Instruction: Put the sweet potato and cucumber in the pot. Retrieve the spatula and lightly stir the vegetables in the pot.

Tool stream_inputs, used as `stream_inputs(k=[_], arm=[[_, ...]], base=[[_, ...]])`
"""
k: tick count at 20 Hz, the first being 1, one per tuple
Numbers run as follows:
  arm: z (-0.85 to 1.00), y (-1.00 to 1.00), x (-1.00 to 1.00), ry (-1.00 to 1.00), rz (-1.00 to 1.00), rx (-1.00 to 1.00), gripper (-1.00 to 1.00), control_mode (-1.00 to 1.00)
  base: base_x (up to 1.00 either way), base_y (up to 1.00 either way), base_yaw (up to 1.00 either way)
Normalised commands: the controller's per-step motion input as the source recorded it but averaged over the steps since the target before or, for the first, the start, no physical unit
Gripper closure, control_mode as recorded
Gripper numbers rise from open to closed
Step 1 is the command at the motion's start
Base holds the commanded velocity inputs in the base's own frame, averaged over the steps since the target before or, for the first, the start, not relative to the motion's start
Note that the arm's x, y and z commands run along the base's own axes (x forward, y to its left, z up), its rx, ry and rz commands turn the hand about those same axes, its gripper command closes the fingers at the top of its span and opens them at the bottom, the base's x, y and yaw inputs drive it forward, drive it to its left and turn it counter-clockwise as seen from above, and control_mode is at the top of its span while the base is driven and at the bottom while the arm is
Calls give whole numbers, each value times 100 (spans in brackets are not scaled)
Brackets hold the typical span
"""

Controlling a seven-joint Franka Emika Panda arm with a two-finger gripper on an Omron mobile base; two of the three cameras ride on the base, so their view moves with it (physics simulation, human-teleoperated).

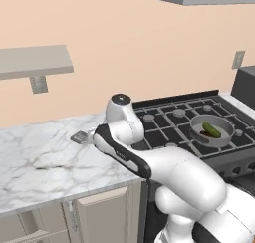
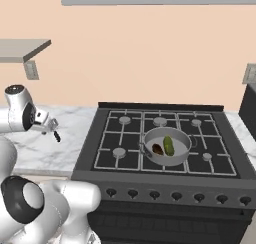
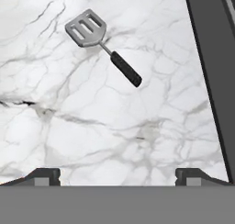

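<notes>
Now my gripper (image 3: 117,175) hangs spread wide and empty over the marble counter (image 3: 137,136), the spatula (image 3: 102,46) lying flat ahead of my fingertips, well apart from them. To do this well, I'd centre on the black handle, line my jaws across it, then descend squarely. Over on the stove (image 2: 165,138), the pot (image 2: 166,146) already holds the cucumber (image 2: 168,145) and what looks like the sweet potato (image 2: 157,149), touching or nearly so.

Cucumber (image 2: 168,145) and sweet potato (image 2: 157,149) side by side in pot (image 2: 187,149); spatula (image 3: 102,45) flat on counter.
</notes>
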Motion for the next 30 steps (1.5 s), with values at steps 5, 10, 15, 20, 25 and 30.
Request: stream_inputs(k=[5, 10, 15, 20, 25, 30], arm=[[-18, -72, 94, 4, 31, 9, -100, -100], [-48, 4, 77, 4, 12, -8, -100, -100], [-35, 55, 36, 6, 0, -23, -100, -100], [-24, 17, 14, 15, 1, -3, -100, -100], [-45, 0, 45, 16, 1, 0, -100, -100], [-15, 18, 11, 1, 1, -6, -100, -100]], base=[[0, 0, 0], [0, 0, 0], [0, 0, 0], [0, 0, 0], [0, 0, 0], [0, 0, 0]])
